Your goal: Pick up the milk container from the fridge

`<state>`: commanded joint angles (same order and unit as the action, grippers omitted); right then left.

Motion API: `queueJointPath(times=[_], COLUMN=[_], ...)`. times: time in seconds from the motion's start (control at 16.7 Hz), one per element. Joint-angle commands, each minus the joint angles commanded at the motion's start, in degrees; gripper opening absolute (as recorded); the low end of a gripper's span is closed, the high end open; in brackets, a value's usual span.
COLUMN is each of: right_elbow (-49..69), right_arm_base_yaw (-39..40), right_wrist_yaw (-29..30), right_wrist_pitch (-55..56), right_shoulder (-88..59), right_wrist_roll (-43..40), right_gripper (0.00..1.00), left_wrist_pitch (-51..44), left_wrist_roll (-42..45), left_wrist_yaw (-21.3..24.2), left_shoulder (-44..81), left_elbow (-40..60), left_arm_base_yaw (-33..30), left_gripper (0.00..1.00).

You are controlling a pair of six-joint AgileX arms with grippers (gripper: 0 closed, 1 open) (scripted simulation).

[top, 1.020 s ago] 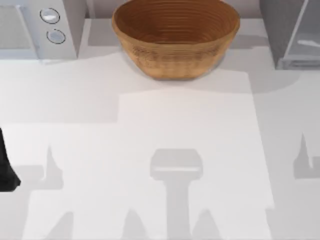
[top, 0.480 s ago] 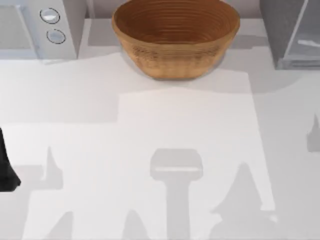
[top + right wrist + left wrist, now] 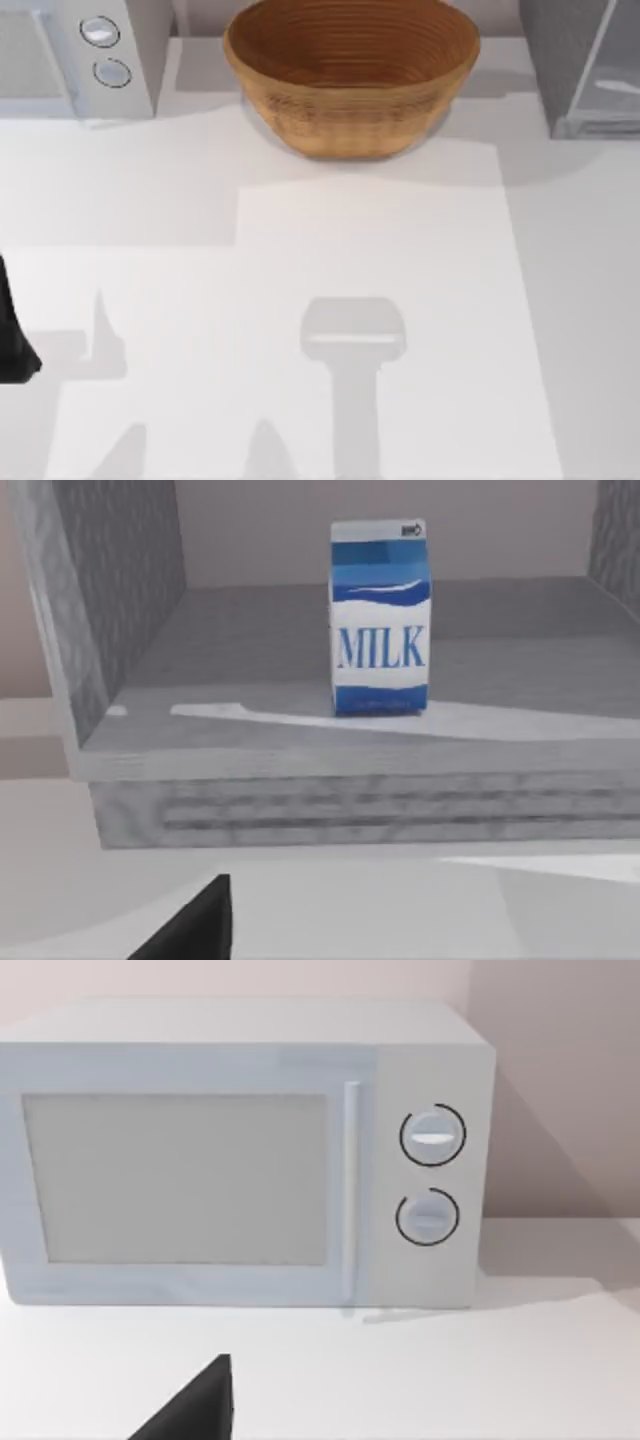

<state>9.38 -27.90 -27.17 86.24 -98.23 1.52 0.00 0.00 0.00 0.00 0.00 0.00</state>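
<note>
Now the milk container [image 3: 380, 620] stands upright inside the open fridge [image 3: 120, 610], close to its front edge; can't tell right gripper state, so approach level & straight, w/ fingers straddling the carton

Woven, ribbed wicker on the basket [image 3: 350, 75], matt brown. The fridge [image 3: 120, 610] walls look rough, speckled grey; the milk container [image 3: 380, 620] is smooth printed carton. Bench [image 3: 300, 250] plain matt white.
</note>
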Motion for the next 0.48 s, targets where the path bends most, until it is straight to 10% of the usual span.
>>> queueJointPath(times=[0.48], right_elbow=[1.17], right_arm_base_yaw=[-2.67], right_wrist_yaw=[-2.28], right_wrist_pitch=[6.48], right_shoulder=[-4.52], right_wrist_roll=[-0.49], right_gripper=[1.00], left_wrist_pitch=[0.00], left_wrist_roll=[0.00], left_wrist_yaw=[0.00], left_shoulder=[0.00], left_elbow=[0.00], left_arm_base_yaw=[0.00], left_gripper=[1.00])
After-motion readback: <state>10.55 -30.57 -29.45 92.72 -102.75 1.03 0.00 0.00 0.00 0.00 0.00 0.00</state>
